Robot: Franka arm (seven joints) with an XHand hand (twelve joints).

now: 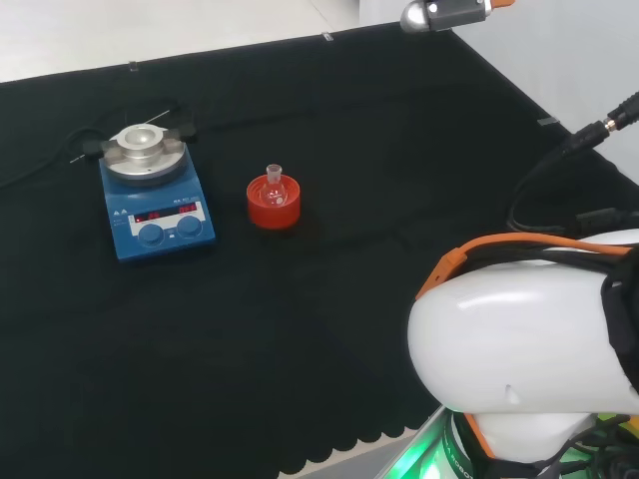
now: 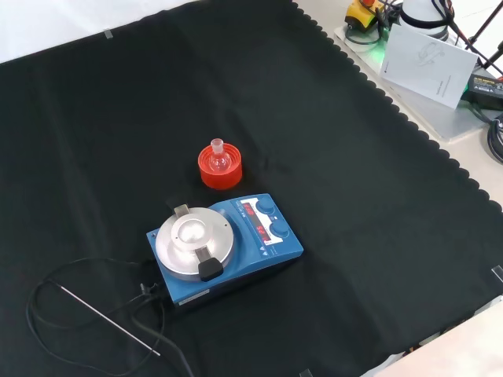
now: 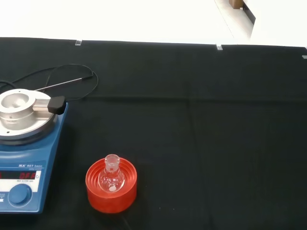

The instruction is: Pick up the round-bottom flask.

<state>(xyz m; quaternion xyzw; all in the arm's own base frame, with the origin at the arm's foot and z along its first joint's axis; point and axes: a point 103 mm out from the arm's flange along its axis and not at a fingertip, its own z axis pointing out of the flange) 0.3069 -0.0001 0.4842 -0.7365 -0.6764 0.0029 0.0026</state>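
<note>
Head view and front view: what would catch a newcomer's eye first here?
The red ribbed stand near the middle of the black cloth, with a small clear round-bottom flask sitting upright in it. In the head view, a blue hotplate stirrer with a silver top stands to its left; in the front view it stands nearer the camera.

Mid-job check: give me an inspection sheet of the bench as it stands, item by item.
Surface: black cloth, flat, scalloped edge.
Job's things: round-bottom flask, clear glass, upright, neck up, seated in a red ribbed stand.
Clutter: blue hotplate stirrer with a round metal top, beside the stand, apart from it.
Robot hand: nothing seen; the arm's white link shows at the head view's right.
Cables: black cable and a thin metal probe lie beside the stirrer.
Surroundings: white sheet of paper and cabling off the cloth's far corner in the front view.
</note>
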